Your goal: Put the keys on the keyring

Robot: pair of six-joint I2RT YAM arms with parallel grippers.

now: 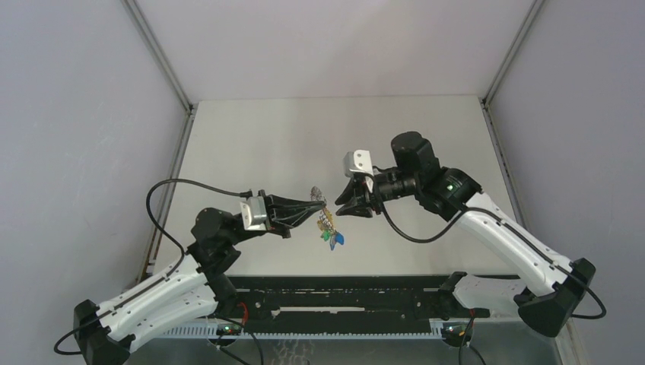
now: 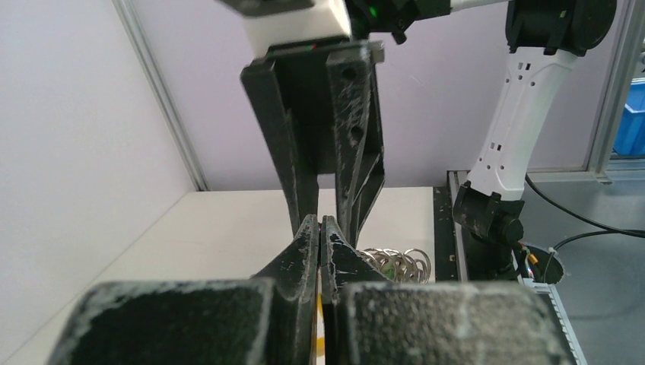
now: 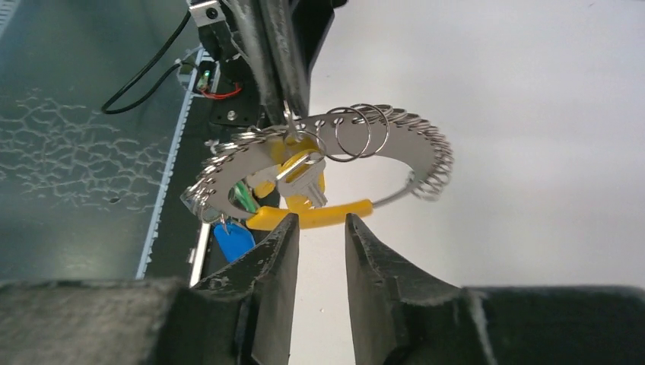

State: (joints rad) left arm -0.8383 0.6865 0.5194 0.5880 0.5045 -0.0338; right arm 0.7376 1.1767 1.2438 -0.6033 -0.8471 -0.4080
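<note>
Above the table (image 1: 304, 137), left claw (image 1: 322, 202) pinches the keyring (image 3: 414, 144); right claw (image 3: 319, 222) stands slightly apart, empty.

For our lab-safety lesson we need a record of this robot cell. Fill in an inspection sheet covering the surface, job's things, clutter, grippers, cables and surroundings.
Surface: pale table, flat, no marks seen.
Job's things: keyring, a yellow band plus a row of small metal rings, held in the air above the table. The keys hang from it, including a blue-headed key.
Clutter: nothing seen.
Grippers: left gripper, jaws shut on the keyring's top. Right gripper, jaws apart just short of the yellow band, holding nothing.
Cables: a black cable loops off the left arm. A second cable sags under the right wrist.
Surroundings: pale walls, metal posts and a blue bin outside the frame.
</note>
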